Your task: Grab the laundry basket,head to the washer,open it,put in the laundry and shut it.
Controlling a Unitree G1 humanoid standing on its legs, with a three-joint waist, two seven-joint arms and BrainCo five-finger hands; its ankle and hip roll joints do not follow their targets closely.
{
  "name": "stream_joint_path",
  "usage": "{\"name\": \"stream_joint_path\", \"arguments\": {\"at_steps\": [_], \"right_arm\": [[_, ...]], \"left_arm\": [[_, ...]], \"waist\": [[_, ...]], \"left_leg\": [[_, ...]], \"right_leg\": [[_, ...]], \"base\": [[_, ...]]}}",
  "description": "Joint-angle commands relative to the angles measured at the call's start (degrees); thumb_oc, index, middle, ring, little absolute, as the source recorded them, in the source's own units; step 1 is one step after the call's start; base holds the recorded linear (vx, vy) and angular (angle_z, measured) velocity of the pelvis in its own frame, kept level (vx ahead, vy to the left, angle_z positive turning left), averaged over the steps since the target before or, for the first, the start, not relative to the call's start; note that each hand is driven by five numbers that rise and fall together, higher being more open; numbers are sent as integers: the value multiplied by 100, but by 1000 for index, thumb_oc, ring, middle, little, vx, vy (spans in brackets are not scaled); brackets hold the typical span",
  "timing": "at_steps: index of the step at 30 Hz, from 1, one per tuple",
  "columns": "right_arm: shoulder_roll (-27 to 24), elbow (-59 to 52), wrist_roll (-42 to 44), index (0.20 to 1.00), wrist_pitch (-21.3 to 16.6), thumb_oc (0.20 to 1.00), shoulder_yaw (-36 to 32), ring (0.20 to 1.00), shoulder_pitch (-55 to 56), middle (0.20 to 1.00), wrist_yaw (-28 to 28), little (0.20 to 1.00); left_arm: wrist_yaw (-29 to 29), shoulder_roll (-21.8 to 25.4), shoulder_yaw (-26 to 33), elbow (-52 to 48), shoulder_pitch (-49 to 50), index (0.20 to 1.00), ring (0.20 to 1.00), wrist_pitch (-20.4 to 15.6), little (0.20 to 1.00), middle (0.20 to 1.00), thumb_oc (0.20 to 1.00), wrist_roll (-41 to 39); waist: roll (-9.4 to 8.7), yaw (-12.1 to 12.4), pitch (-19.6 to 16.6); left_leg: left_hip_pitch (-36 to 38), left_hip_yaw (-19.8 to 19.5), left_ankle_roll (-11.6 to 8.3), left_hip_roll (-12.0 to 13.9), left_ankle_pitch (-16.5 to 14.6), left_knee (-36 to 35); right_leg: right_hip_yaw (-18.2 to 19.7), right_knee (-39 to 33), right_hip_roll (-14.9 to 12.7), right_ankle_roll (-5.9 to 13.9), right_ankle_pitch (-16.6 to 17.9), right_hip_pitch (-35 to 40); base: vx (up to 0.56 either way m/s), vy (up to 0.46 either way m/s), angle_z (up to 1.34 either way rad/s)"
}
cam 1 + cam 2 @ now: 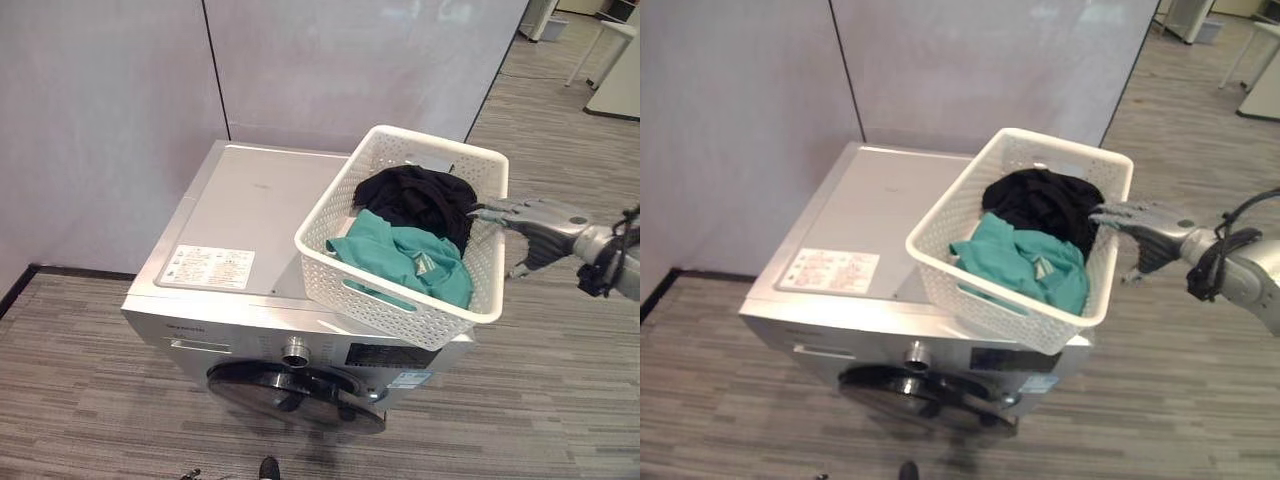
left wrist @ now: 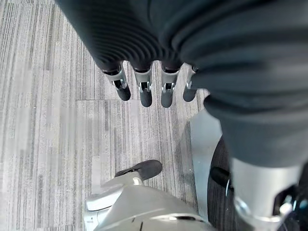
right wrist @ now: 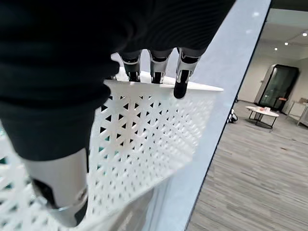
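A white perforated laundry basket stands on the right part of the silver washer's top, overhanging its front right corner. Inside lie a black garment and a teal garment. The washer's round dark door is open. My right hand is at the basket's right rim, open. Its straight fingers reach over the rim while the thumb stays outside the wall. My left hand hangs low beside the washer front, fingers straight over the floor.
Grey partition walls stand close behind and left of the washer. A white label sits on the washer's top. Wood-pattern floor stretches to the right, with white tables far back right.
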Motion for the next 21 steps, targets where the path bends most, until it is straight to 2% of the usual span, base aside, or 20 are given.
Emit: {"name": "stream_joint_path", "arguments": {"at_steps": [1, 3, 5, 6, 9, 21], "right_arm": [[310, -32, -168, 1000, -25, 1000, 193, 1000, -335, 1000, -120, 1000], [334, -56, -199, 1000, 1, 1000, 262, 1000, -367, 1000, -77, 1000], [367, -23, -141, 489, 16, 489, 380, 489, -497, 489, -46, 489], [369, -19, -140, 451, 16, 451, 397, 451, -514, 451, -47, 451], [414, 35, -146, 200, 63, 200, 448, 200, -595, 200, -69, 200], [682, -204, 313, 200, 214, 200, 445, 200, -974, 200, 148, 200]], "left_arm": [[-14, 200, -4, 115, -32, 1000, 1000, -126, 1000, 1000, 1000, 113], [-16, 196, 11, 92, -28, 1000, 1000, -119, 1000, 1000, 1000, 88], [-18, 170, -6, 99, -25, 1000, 1000, -115, 1000, 1000, 1000, 91], [-18, 167, -2, 99, -24, 1000, 1000, -115, 1000, 1000, 1000, 91], [-25, 178, -21, 108, -4, 1000, 1000, -111, 1000, 1000, 1000, 91], [20, 272, 22, 155, -64, 1000, 1000, -70, 1000, 1000, 1000, 127]], "waist": [[-375, 265, -235], [-385, 284, -233], [-401, 295, -235], [-398, 289, -235], [-438, 313, -231], [-546, 342, -260]], "left_leg": [[246, -134, -203, -155, -165, -54], [246, -141, -200, -165, -173, -54], [240, -154, -198, -180, -180, -54], [240, -155, -198, -180, -180, -54], [227, -177, -192, -191, -196, -54], [283, -126, -160, -199, -277, -54]], "right_leg": [[819, -957, -219, 596, 1232, 250], [800, -955, -228, 603, 1226, 257], [785, -954, -241, 608, 1223, 263], [784, -954, -241, 608, 1223, 263], [755, -933, -261, 613, 1232, 253], [814, -882, -280, 629, 1235, 239]], "base": [[32, 13, 0], [0, 0, 0], [0, 0, 0], [0, 0, 0], [0, 0, 0], [3, 1, 1]]}}
